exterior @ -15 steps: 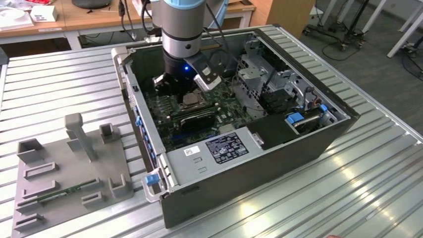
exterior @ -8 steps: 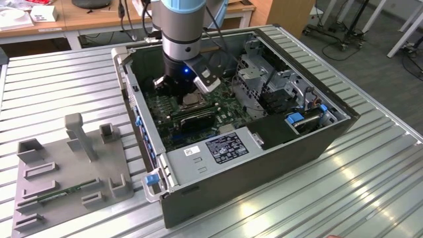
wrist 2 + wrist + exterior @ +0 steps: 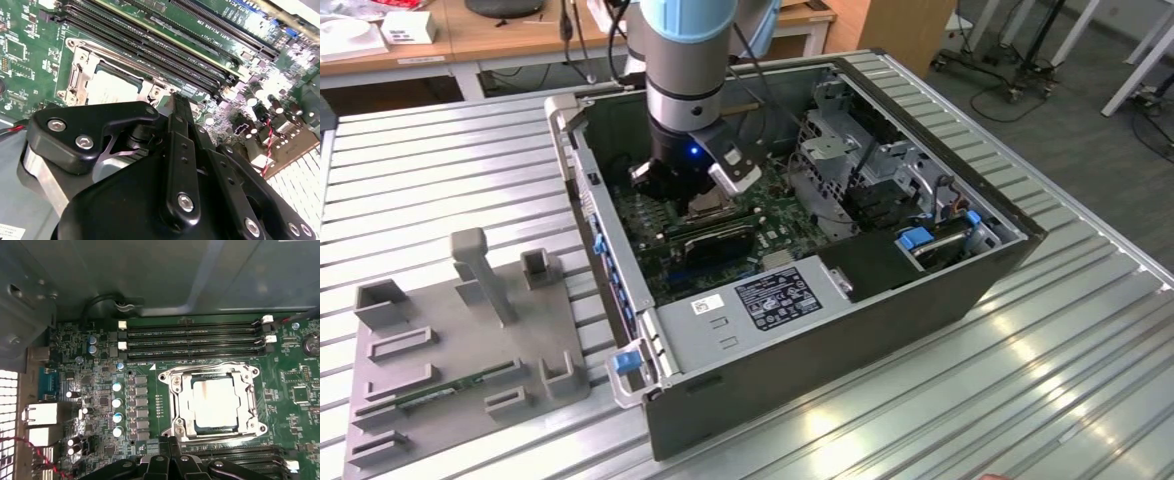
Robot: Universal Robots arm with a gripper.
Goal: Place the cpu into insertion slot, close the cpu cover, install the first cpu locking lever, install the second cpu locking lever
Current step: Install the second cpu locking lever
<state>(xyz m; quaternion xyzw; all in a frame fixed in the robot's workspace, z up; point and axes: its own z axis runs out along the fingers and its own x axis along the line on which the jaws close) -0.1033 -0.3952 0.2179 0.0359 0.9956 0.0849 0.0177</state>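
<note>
cpu sits flat in the insertion slot with the cpu cover down around it, gripper just above, fingers shut on nothing; chip's light, rigid, fragile underneath, so edges only.

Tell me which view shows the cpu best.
The first wrist view: the cpu lies fully visible, flat in the insertion slot. In the second wrist view the end effector hides part of it; in the exterior view the arm blocks it.

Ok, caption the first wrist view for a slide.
Gripper poised beside the insertion slot, cpu seated inside.
</note>
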